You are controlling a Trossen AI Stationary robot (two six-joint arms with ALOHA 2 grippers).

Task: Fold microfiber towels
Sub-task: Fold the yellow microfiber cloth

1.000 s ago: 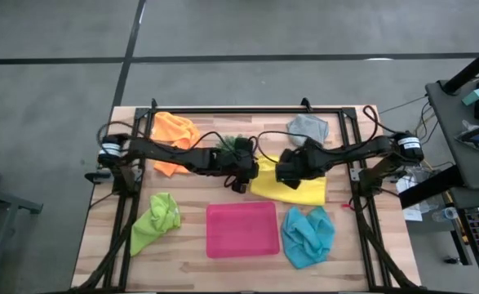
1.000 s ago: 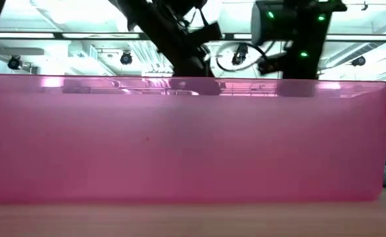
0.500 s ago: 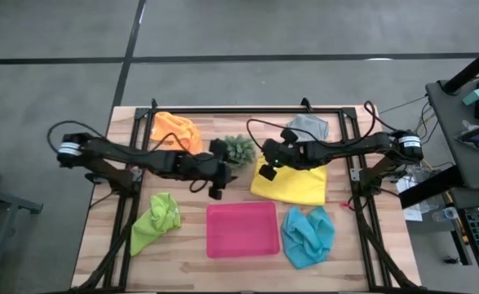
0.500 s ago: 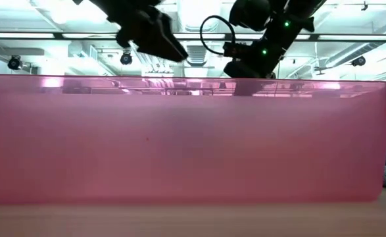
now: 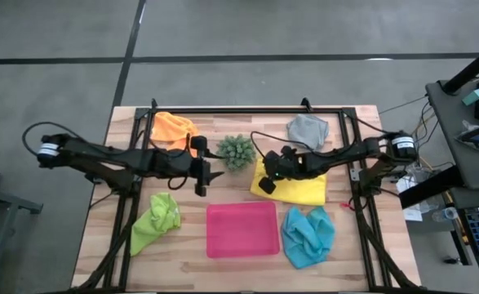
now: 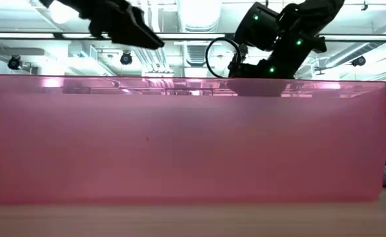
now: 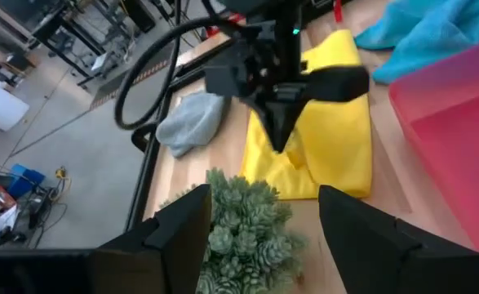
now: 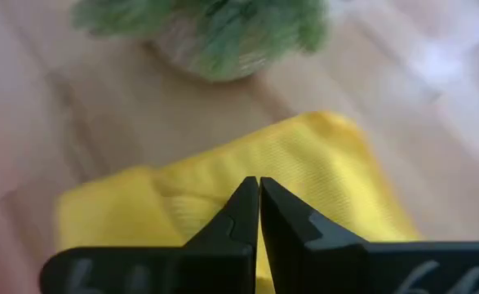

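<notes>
The yellow towel (image 5: 296, 184) lies folded on the table right of centre. My right gripper (image 5: 263, 184) is shut, its fingers pointing down at the towel's edge nearest the plant (image 7: 292, 159). The towel fills the lower middle of the right wrist view (image 8: 304, 163) behind the shut tips (image 8: 259, 186). My left gripper (image 5: 200, 178) is open and empty above the bare table, left of the plant. The orange towel (image 5: 174, 129) lies crumpled at the far left, the grey towel (image 5: 308, 129) at the far right, the lime green towel (image 5: 156, 220) at the near left, and the light blue towel (image 5: 308, 235) at the near right. My right gripper stands with shut fingers at the yellow towel's left edge (image 7: 281, 151), coming from above and pointing down. No cloth shows between the fingertips. Whether the tips touch the towel, I cannot tell.
A pink tray (image 5: 241, 229) lies at the near middle, between the lime green and light blue towels; its wall fills the low view (image 6: 179, 138). A small spiky green plant (image 5: 237, 151) stands between the two grippers. Black frame rails run along the table's left, right and far sides.
My left gripper has drawn back from the yellow towel toward the table's left edge, uncovering the plant. My right gripper has moved from over the towel's middle to its left edge. The yellow towel lies flat where it was.
</notes>
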